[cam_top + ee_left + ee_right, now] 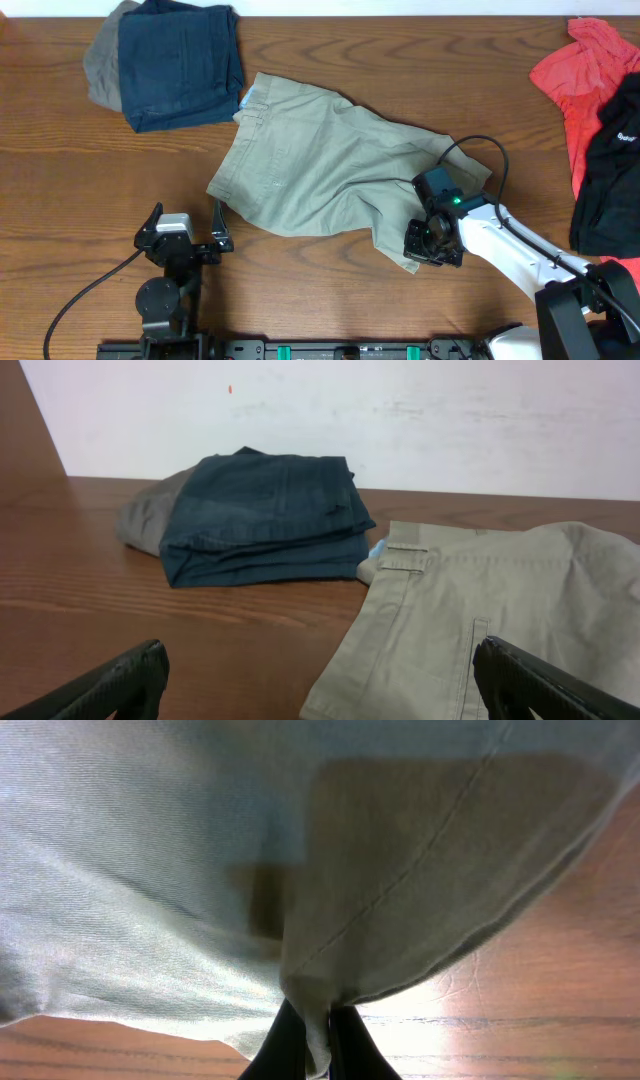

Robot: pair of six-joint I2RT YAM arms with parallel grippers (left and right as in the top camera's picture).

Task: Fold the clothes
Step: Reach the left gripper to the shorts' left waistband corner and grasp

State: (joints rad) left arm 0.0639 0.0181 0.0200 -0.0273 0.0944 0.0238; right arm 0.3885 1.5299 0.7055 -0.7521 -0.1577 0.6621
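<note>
Right now the khaki-grey shorts (330, 165) lie rumpled in the middle of the wooden table (60, 170), waistband toward the left edge and both legs trailing toward the right edge. The cloth is a soft, matte cotton weave with shallow creases. The right gripper (418, 245) sits at the hem of the leg nearer the near edge. Only the right wrist view shows the grip itself: the dark fingers (285, 1045) are closed tight with a fold of the hem pinched between them, a stitched seam runs diagonally over the cloth, and glossy wood grain shows below. The left gripper (188, 207) rests by the near edge, just off the waistband, spread wide and holding nothing. Its wrist view picks out details lost from overhead: a belt loop, double stitching and a pocket seam. At the far left corner a navy garment (180, 60) lies folded square on a grey garment (100, 60). A crumpled red shirt (585, 80) and a black garment (610, 170) lie along the right edge
</note>
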